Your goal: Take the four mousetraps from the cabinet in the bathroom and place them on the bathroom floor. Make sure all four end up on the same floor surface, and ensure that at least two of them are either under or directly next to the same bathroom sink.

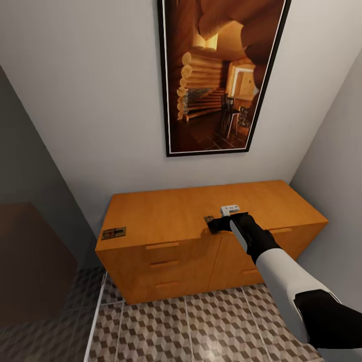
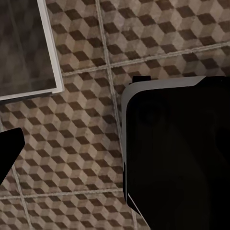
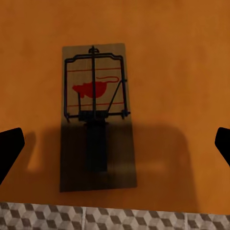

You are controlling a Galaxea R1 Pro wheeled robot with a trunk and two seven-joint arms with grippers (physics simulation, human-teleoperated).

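The orange-brown wooden cabinet [image 1: 171, 211] stands against the wall, with drawers in its front. One mousetrap [image 1: 113, 233] lies at the left front corner of its top. A second mousetrap [image 1: 207, 219] [image 3: 96, 120] lies near the middle front edge, flat, with dark wire and a red mouse print. My right gripper [image 1: 217, 224] [image 3: 115, 146] hovers just over this trap, open, its fingertips [image 3: 9, 148] wide apart on either side and touching nothing. One left fingertip [image 2: 8, 149] shows over the cube-patterned bathroom floor [image 2: 81, 120] [image 1: 201, 322]. The sink is out of view.
A large framed picture [image 1: 221, 75] hangs above the cabinet. Walls close in on the left and right. A white-framed glass panel [image 1: 95, 311] [image 2: 28, 52] stands on the floor at the left. A dark part of my own body [image 2: 177, 153] blocks much of the left wrist view.
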